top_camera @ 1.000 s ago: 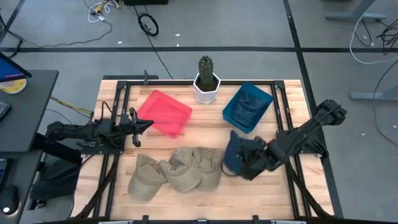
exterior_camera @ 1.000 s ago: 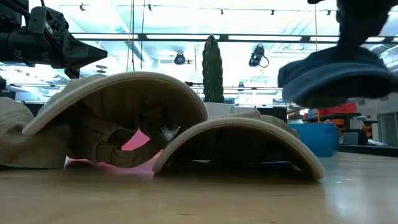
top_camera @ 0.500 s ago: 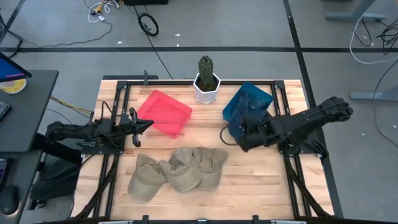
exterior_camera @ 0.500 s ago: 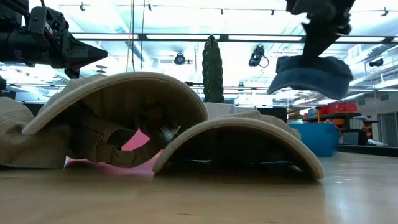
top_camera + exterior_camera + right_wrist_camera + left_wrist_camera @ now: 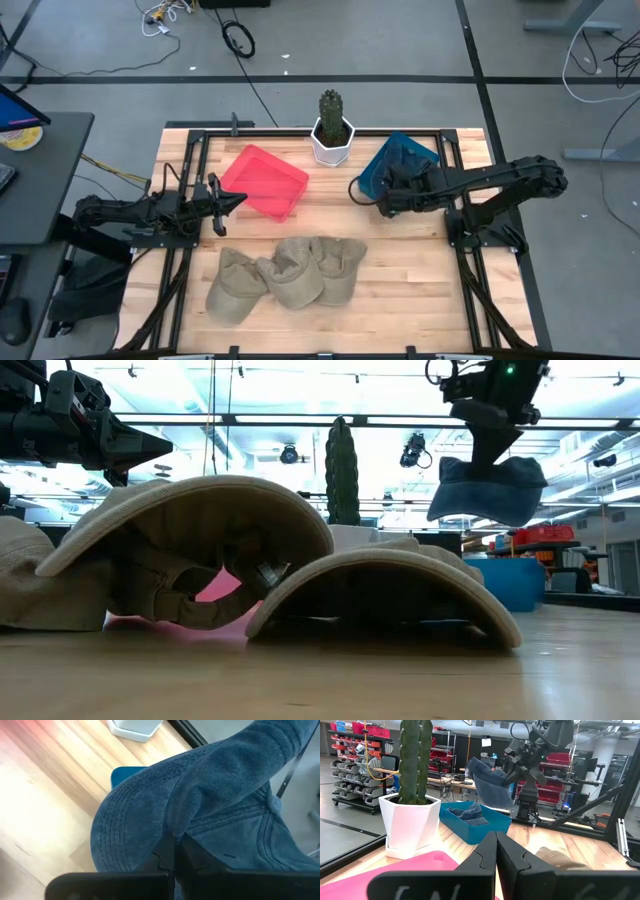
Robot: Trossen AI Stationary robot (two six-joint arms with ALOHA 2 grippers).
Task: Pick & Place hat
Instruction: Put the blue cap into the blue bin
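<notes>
The right gripper [image 5: 385,196] is clamped on a blue denim hat [image 5: 487,488], held aloft over the blue bin [image 5: 400,170] right of centre in the high view, hiding much of it. The left gripper [image 5: 238,199], fingers together, waits beside the pink tray [image 5: 264,180].

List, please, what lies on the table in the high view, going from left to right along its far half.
Left tool → pink tray → potted cactus → right tool, holding a blue hat → blue bin.
</notes>
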